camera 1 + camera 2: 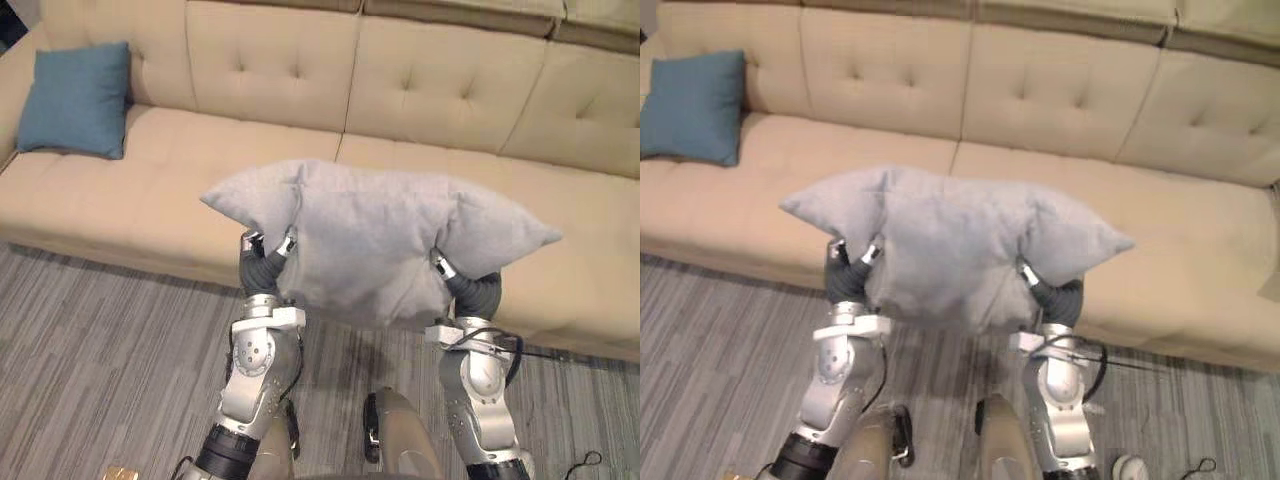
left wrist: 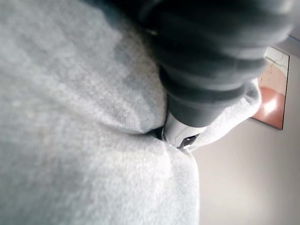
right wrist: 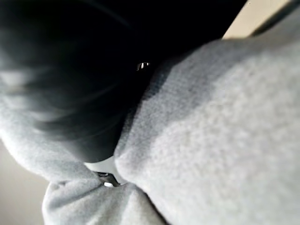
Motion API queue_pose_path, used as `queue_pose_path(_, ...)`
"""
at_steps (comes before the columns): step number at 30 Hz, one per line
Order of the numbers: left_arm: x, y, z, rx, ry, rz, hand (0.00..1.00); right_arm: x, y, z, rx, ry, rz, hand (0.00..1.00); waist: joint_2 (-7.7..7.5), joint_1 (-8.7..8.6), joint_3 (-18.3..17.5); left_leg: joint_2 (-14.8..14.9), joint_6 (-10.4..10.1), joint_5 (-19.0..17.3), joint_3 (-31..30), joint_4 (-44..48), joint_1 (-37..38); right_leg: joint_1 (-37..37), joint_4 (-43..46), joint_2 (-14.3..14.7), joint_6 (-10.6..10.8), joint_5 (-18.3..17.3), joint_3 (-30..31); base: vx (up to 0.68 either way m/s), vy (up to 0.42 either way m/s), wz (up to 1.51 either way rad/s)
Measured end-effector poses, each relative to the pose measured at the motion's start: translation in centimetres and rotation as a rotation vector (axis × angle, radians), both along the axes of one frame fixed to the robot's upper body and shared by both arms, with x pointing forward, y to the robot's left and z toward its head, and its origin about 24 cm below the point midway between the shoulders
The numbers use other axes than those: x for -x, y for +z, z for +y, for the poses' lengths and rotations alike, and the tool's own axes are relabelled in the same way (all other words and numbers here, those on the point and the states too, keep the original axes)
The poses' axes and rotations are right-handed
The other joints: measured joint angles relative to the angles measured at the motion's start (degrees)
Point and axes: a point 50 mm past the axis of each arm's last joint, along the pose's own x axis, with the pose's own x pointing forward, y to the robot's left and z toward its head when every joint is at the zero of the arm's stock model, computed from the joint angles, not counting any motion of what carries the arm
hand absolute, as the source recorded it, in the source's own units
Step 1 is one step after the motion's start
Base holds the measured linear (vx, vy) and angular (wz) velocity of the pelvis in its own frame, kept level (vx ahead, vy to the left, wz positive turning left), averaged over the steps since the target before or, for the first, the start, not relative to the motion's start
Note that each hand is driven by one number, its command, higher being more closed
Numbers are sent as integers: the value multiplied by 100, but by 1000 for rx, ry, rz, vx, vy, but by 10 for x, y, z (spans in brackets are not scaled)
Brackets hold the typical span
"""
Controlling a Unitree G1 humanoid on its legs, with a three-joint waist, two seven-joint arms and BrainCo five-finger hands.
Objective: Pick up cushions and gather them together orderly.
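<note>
A large grey cushion (image 1: 370,235) hangs in the air in front of the beige sofa (image 1: 150,170), held up from below at both ends. My left hand (image 1: 265,262) pinches its left part, the cloth bunched round the fingers (image 2: 180,136). At the cushion's right part my right hand (image 1: 470,285) grips in the same way, sunk into the cloth (image 3: 225,140). A blue cushion (image 1: 78,98) leans against the sofa's backrest at the far left end of the seat.
The long tufted sofa spans the whole width ahead, its seat bare apart from the blue cushion. Grey striped carpet (image 1: 100,330) covers the floor between me and the sofa. A small white round thing (image 1: 1130,468) lies on the floor at the lower right.
</note>
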Motion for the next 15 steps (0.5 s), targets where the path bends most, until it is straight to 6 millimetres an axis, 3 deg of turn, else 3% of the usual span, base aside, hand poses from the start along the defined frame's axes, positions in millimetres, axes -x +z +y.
queue_pose_path(1,-1,-4,2,-22,-6,12,100,0,-7,-2,9,6,30,100,-19,-8,-16,2,-49,27,-10,-249,182,16,-868,85,-26,211,-64,241,-126,-29)
queue_pose_path(2,-1,-6,2,-32,-11,17,100,0,-9,-2,12,6,41,100,-27,-14,-27,-10,-98,55,-10,-325,245,36,-1175,112,-30,346,-60,273,-156,-9)
queue_pose_path(3,-2,-13,3,-66,-33,44,100,0,-17,-7,19,-1,80,100,-24,-103,-62,-34,-300,75,-105,-476,439,321,-1968,190,-298,1259,-59,253,-134,3)
queue_pose_path(4,-2,-20,-1,-82,-57,76,100,0,-23,-11,28,-12,110,100,109,-142,-116,-8,-365,100,-355,-596,528,455,-2118,304,-418,1328,-170,342,-134,-10)
queue_pose_path(6,-2,-27,-7,-100,-99,109,100,2,-23,-20,33,-37,126,100,165,-147,-150,44,-656,306,-541,-1096,936,455,-1769,411,-616,1073,-137,332,-113,-23)
queue_pose_path(7,-1,-28,-10,-99,-110,113,100,4,-23,-22,31,-46,126,100,177,-163,-156,79,-691,326,-551,-1107,980,482,-1709,415,-624,1002,-159,266,-136,17)
queue_pose_path(10,2,-28,-24,-83,-181,109,100,29,-12,-32,3,-89,87,100,232,-300,-188,263,-770,302,-675,461,464,934,-1648,429,-661,589,-535,252,-117,54)
queue_pose_path(11,4,-28,-26,-61,-181,113,100,37,-6,-33,12,-89,64,100,304,-257,-193,546,-664,546,-635,1738,7,1203,-1635,597,-731,424,-606,197,-76,-1)
queue_pose_path(12,9,-30,-24,-50,-177,120,100,40,-1,-32,16,-82,45,100,358,-161,-216,826,-499,1032,-596,2679,-293,1484,-1645,746,-798,281,-570,196,-56,-13)
queue_pose_path(13,10,-30,-24,-48,-175,122,100,40,0,-32,13,-80,41,100,356,-126,-239,893,-480,1127,-596,2893,-371,1546,-1645,757,-813,248,-559,175,19,-31)
queue_pose_path(14,15,-31,-24,-38,-183,123,100,42,3,-30,4,-79,26,100,365,-46,-388,1024,-395,1060,-554,3268,-612,1596,-1657,763,-829,157,-517,222,45,-22)
queue_pose_path(15,14,-29,-26,-26,-186,116,100,42,7,-29,4,-79,2,100,406,1,-490,1071,-230,708,-356,3009,-679,1617,-1678,707,-832,141,-454,226,60,-20)
